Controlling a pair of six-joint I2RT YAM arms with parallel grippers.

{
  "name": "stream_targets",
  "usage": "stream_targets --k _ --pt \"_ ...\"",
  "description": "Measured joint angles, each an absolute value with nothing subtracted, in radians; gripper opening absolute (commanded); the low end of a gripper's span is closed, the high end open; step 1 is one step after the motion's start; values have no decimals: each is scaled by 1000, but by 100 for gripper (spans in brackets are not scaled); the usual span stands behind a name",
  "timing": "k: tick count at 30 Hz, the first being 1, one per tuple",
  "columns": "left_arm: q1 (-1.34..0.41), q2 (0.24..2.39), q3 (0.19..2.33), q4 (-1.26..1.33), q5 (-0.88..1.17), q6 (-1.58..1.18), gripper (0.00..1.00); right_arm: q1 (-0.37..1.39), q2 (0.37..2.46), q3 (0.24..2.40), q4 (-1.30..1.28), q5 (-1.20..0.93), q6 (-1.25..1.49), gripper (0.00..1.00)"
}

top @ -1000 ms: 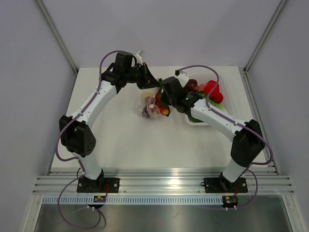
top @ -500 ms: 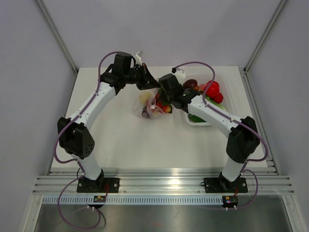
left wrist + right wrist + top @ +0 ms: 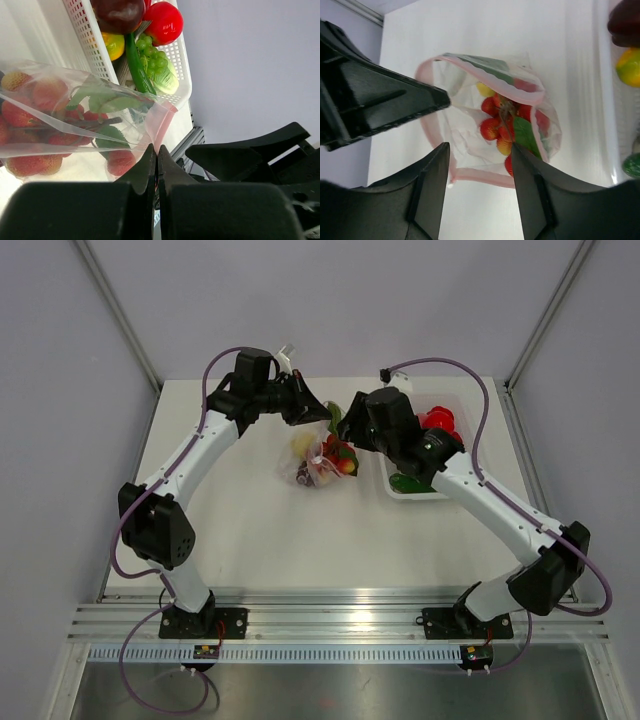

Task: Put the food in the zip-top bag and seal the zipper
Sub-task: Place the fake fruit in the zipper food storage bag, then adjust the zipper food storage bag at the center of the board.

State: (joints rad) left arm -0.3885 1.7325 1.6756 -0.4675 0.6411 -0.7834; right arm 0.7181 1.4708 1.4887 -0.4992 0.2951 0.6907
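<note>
The clear zip-top bag hangs mouth-up over the table's middle, with red berries and a green leaf inside. My left gripper is shut on its pinkish zipper at one corner of the mouth. In the right wrist view the bag gapes open, its zipper forming a loop. My right gripper hovers above that mouth, open, with nothing between its fingers. More food lies in the white basket: a red tomato, a dark purple fruit, green grapes.
The white mesh basket sits on the table right of the bag, under my right arm. Red fruit fills its far end. Grey walls enclose the table, and a metal rail runs along the near edge.
My right gripper has opened, left the red berries in the bag and pulled up and back to the right. The left gripper has held the bag's edge in place.
</note>
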Motion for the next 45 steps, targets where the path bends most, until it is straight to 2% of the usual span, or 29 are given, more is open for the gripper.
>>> stream_targets --k 4,11,14,15,16,23,28,32,36,39,40,45 --pt "-388 1732 1676 -468 641 -784 0 688 1468 1446 -543 298 690 60" --pt "-388 1732 1676 -468 641 -784 0 630 1544 1382 -579 286 696 45" --pt "-388 1732 1676 -468 641 -784 0 629 1592 1365 -578 271 697 23" --pt "-388 1732 1676 -468 641 -784 0 628 1605 1362 -579 269 696 7" --pt "-388 1732 1676 -469 641 -784 0 627 1616 1361 -580 268 691 1" --pt "-371 1731 1728 -570 619 -722 0 609 1619 1468 -641 259 627 0" --pt "-344 1731 1952 -771 518 -627 0 607 1595 1651 -694 164 566 0" --pt "-344 1703 2075 -819 469 -583 0 607 1543 1731 -685 84 547 0" --pt "-350 1632 2001 -801 453 -569 0 607 1527 1716 -662 54 545 4" --pt "-358 1599 1830 -749 440 -568 0 606 1593 1673 -644 48 548 8" --pt "-360 1606 1776 -746 437 -569 0 606 1632 1658 -642 46 551 15" --pt "-382 1714 1662 -773 430 -567 0 606 1790 1578 -655 34 574 18"
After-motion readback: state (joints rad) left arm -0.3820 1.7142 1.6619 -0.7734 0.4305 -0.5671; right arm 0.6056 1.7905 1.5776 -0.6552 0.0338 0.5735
